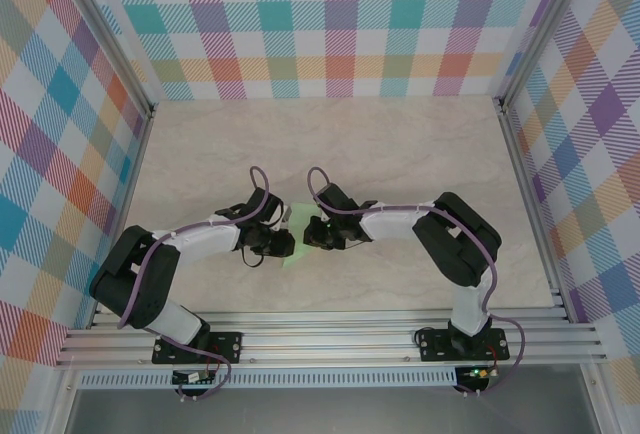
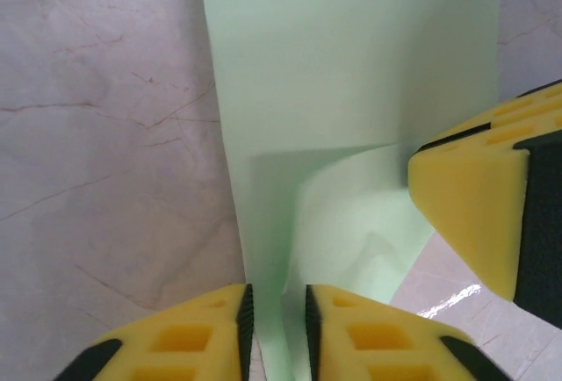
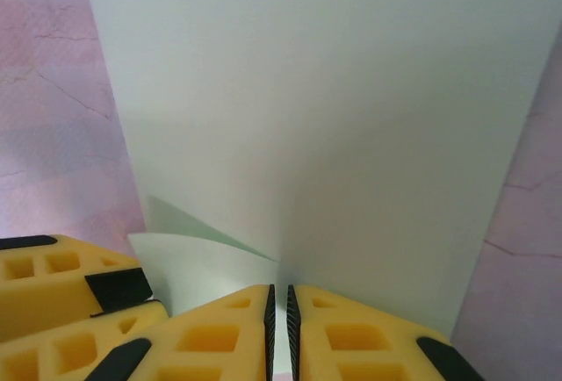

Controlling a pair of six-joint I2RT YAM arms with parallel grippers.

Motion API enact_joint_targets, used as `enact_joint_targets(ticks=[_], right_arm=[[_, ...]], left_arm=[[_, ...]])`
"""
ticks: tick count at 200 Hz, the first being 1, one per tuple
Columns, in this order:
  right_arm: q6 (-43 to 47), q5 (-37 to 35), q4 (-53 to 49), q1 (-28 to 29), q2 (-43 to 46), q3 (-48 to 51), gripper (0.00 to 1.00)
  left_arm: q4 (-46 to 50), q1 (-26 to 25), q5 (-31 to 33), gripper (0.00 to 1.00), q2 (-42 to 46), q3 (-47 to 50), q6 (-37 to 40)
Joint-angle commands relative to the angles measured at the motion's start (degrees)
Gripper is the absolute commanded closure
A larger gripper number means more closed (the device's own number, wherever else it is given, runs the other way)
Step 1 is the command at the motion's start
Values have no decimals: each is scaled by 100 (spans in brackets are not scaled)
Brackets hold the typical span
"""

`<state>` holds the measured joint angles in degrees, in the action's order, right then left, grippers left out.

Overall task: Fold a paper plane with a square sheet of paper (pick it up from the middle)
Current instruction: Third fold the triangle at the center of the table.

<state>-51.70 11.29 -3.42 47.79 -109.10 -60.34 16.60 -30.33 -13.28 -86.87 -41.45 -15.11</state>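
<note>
Worktop (image 1: 400, 154): pale beige, marble-look w/ faint veins, mostly matte; one small glare spot (image 2: 452, 298) in left wrist view. Walls (image 1: 340, 24) on 3 sides: plaid, teal/orange/purple/yellow on white. Alu posts (image 1: 110, 39) at back corners, alu rails (image 1: 330, 339) along near edge. Light even, shadows soft.

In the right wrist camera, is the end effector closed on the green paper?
No, the right end effector has its pads almost together but with a gap still between them and the green paper under the tips.
</note>
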Motion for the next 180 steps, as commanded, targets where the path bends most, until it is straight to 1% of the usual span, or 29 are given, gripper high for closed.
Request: enact_joint_targets(ticks=[1, 11, 21, 58, 87, 111, 123, 129, 136, 145, 161, 172, 180], right_arm=[[109, -293, -396, 25, -122, -102, 85], [103, -309, -389, 20, -113, -99, 84], [104, -288, -374, 21, -112, -116, 84], [56, -314, -379, 24, -90, -110, 84], [151, -97, -372, 24, -120, -237, 83], [134, -222, -481, 22, -155, -268, 84], [126, -267, -549, 14, -181, -268, 84], [129, -265, -547, 17, -197, -268, 84], [126, -222, -496, 13, -208, -261, 84], [110, -182, -452, 18, -234, -251, 84], [112, -157, -436, 18, -252, -276, 84], [133, -130, -424, 9, -279, -294, 84], [133, -110, -421, 11, -289, -303, 84]], left_arm=[[195, 44, -22, 63, 138, -146, 55], [171, 44, -51, 59, 232, -89, 17], [151, 44, -61, 59, 337, -24, -9], [282, 44, 114, 63, 397, 86, -98], [356, 44, 181, 63, 281, 85, -213], [447, 44, 440, 62, 935, 190, -554], [591, 44, 568, 67, 1345, 181, -716], [583, 44, 502, 71, 1526, 202, -775], [468, 44, 274, 74, 1702, 256, -865], [275, 51, -81, 76, 1873, 339, -983], [114, 45, -662, 79, 1808, 393, -1086], [-14, 35, -930, 80, 1676, 446, -1196], [-361, 36, -1030, 81, 1578, 514, -1294]])
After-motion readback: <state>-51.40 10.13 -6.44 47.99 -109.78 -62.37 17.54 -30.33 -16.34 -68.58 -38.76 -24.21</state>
